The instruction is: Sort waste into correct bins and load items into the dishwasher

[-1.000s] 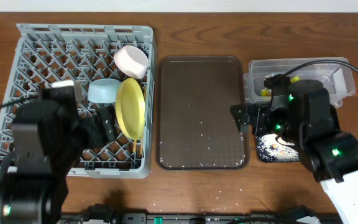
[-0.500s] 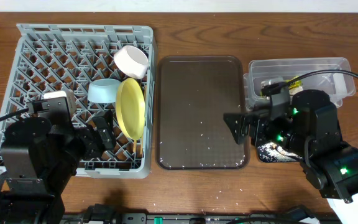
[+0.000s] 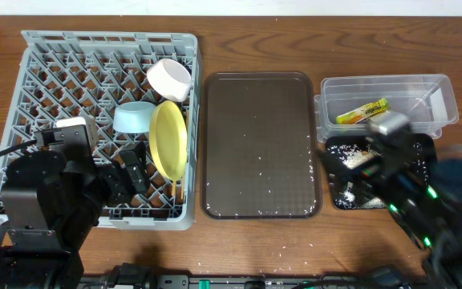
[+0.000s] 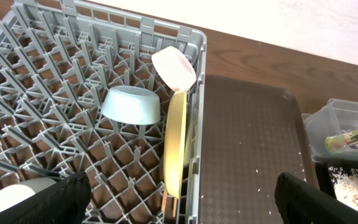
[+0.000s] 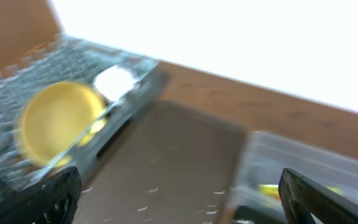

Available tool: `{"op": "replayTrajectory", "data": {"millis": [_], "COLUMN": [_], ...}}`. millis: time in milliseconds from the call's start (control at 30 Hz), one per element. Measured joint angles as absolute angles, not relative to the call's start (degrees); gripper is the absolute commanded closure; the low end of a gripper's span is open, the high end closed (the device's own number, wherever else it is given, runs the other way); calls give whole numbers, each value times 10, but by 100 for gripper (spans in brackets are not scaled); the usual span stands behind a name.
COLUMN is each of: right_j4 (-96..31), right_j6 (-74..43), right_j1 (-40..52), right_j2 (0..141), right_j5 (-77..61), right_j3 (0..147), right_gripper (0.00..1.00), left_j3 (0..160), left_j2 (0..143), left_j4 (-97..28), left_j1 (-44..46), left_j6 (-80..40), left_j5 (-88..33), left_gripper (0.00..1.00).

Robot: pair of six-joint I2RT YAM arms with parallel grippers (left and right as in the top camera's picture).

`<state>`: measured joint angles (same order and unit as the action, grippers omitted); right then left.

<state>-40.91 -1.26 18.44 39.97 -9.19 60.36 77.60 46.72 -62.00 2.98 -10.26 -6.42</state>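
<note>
Pulling back toward its base, the right arm [image 3: 411, 189] has left the bins and the tray edge it reached for half a second ago, and it now smears across the overhead view. The right gripper [image 5: 179, 186] has its fingers spread and holds nothing. The left gripper [image 4: 183, 186] is also spread and empty, and it has not moved in that half second.

- **Rack:** The large square grey plastic dish rack [image 3: 54, 72] lies under and ahead of the left gripper, with the same load as before.
- **Serving tray:** The dark-brown serving tray [image 3: 259, 96] sits ahead-left of the right gripper.
- **Bins:** The clear rectangular plastic tub [image 3: 391, 87] is ahead of the right gripper. The shallow black rectangular tray [image 3: 331, 170] is just nearer than the tub.
- **Dishes:** The round yellow plate [image 4: 178, 143] stands on edge right before the left gripper. The light-blue bowl [image 4: 132, 106] is to its left and the small white bowl [image 4: 174, 67] is beyond it.
- **Wrapper:** The yellow-green snack wrapper [image 3: 362, 111], uncovered by the retreat, lies in the tub.
- **Crumbs:** Most of the whitish crumbs [image 3: 345, 147] are in the black tray, and a few strays dot the serving tray.

Sorting and loading look nearly done. The stray crumbs seem to be what is left.

- **Blurred or covered:** The right wrist view is badly blurred, and the right arm covers much of the black tray.
- **Chopsticks:** A brown sliver under the plate may be one, but this cannot be told.
- **Tissue:** A white streak at the far end of the tub may be it, but this is unclear.
- **Left arm:** It hides the near rack cells.
</note>
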Motion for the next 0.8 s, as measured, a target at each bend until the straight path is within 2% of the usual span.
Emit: {"op": "replayTrajectory", "data": {"millis": [333,633,800], "right_j4": [-378,-208,-122], "right_j6": [11,18,20], "right_j1": [77,59,58], "right_j2": [217,63,23], "right_j5": [-72,-66,-65], "right_j3": [408,183,88], "right_gripper": [1,1,1], "left_j3": [776,776,776], "left_j2": [467,467,467], "left_j4": [-620,-622,-622], "left_j1": [30,30,30], "left_j6": [-103,-103,-103], "left_j5": [-62,-60,-60], "left_gripper": [5,5,4]}}
